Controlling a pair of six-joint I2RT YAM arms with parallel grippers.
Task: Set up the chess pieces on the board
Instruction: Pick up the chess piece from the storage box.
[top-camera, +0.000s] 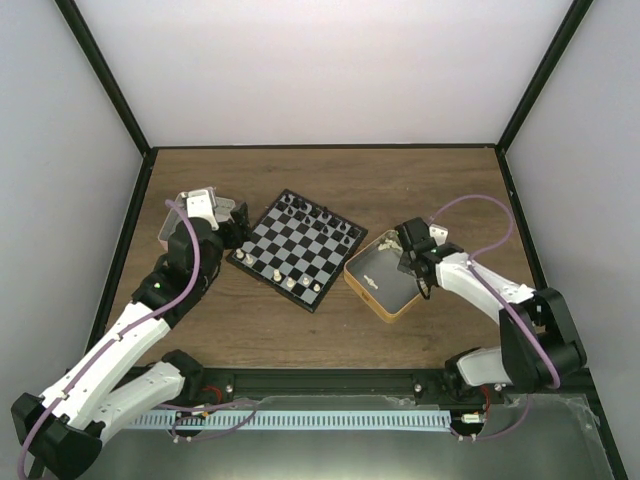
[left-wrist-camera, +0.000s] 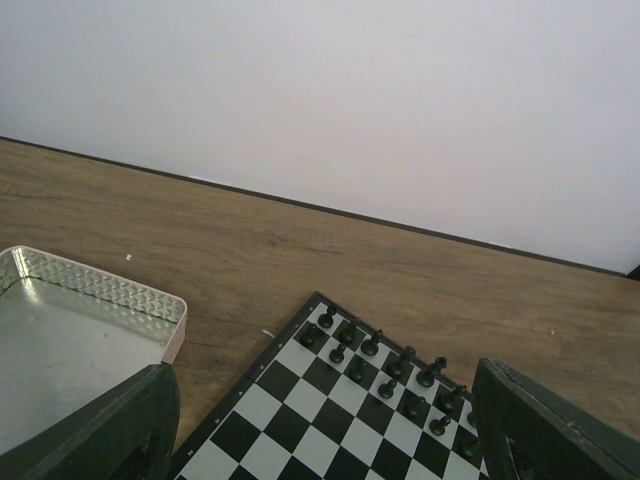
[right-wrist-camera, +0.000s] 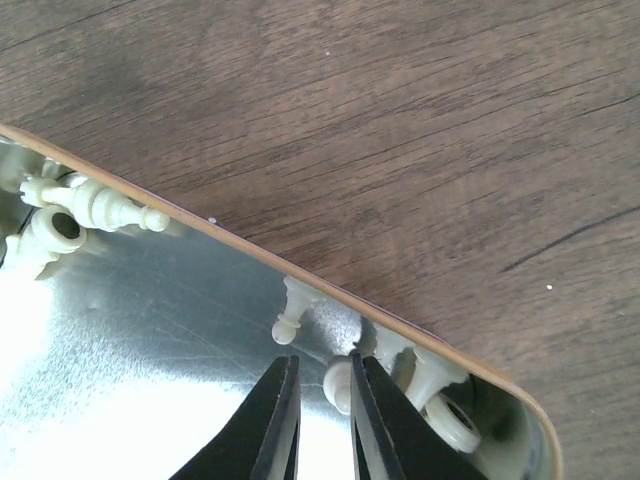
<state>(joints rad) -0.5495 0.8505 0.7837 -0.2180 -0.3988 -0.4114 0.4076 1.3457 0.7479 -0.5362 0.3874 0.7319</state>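
The board (top-camera: 300, 245) lies at mid table, with black figures along its far edge and a few cream chess pieces (top-camera: 291, 283) on its near edge. More cream chess pieces (right-wrist-camera: 290, 315) lie in a gold-rimmed tin (top-camera: 385, 310) to the board's right. My right gripper (right-wrist-camera: 324, 360) reaches into that tin's corner. Its jaws stand a narrow gap apart, with one cream piece (right-wrist-camera: 340, 385) against the right finger and clear of the left one. My left gripper (top-camera: 235, 225) hovers open at the board's left corner, nothing between its fingers (left-wrist-camera: 110, 430).
A silver tray with a pink rim (left-wrist-camera: 100, 290) sits left of the board, under the left arm. Black figures (left-wrist-camera: 400, 370) fill the board's (left-wrist-camera: 330, 420) far rows. Other cream pieces (right-wrist-camera: 60, 225) cluster along the tin's rim (right-wrist-camera: 220, 232). Black frame posts and white walls bound the table.
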